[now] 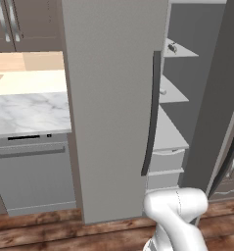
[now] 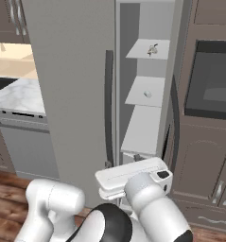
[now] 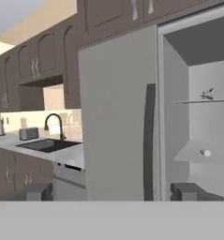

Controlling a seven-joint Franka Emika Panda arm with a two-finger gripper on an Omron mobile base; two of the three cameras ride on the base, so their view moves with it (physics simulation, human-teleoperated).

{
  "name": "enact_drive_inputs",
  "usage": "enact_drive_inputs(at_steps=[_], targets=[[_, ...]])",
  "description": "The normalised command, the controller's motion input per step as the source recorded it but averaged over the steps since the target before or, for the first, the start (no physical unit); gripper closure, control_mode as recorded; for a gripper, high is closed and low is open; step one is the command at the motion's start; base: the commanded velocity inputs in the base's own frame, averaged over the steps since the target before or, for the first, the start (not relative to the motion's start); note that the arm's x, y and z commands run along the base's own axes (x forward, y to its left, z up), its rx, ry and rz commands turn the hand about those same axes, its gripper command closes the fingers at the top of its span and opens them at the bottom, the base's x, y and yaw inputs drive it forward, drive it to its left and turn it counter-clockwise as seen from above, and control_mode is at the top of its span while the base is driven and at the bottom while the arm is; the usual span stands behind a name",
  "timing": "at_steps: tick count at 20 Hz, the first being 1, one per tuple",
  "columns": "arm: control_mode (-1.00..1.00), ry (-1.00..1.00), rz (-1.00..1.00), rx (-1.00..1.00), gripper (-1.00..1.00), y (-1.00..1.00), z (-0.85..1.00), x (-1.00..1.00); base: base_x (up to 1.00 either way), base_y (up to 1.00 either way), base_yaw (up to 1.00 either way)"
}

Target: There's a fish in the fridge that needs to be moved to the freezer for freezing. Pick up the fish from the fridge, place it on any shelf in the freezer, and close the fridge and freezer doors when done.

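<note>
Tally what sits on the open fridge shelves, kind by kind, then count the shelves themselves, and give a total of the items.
Small dark item, top shelf: 1
Small pale round item, second shelf: 1
Open shelves in view: 3, the lowest one bare
Total items: 2

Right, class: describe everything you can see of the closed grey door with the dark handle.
The closed door is a tall, flat, plain grey panel that looks like matte metal and stands upright, shut. A dark, slightly curved vertical handle runs along its right edge. It reaches down near the wooden floor. To its left sit the marble counter and a grey appliance; to its right is the open compartment with pale shelves. Nothing touches its face.
</note>
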Motion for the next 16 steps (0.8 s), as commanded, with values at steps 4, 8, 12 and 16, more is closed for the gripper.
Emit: enact_drive_inputs(at_steps=[4,8,12,16], targets=[[-1.00,-0.01,0.16,0.00,-1.00,-0.34,-0.27,0.00,0.00,0.00,0.00],[-1.00,0.00,0.17,0.00,-1.00,-0.35,-0.12,0.13,0.00,0.00,0.00],[-1.00,0.00,0.20,0.04,-1.00,-0.52,0.00,0.04,0.00,0.00,0.00],[-1.00,0.00,0.20,0.03,-1.00,-0.46,-0.12,0.16,0.00,0.00,0.00]])
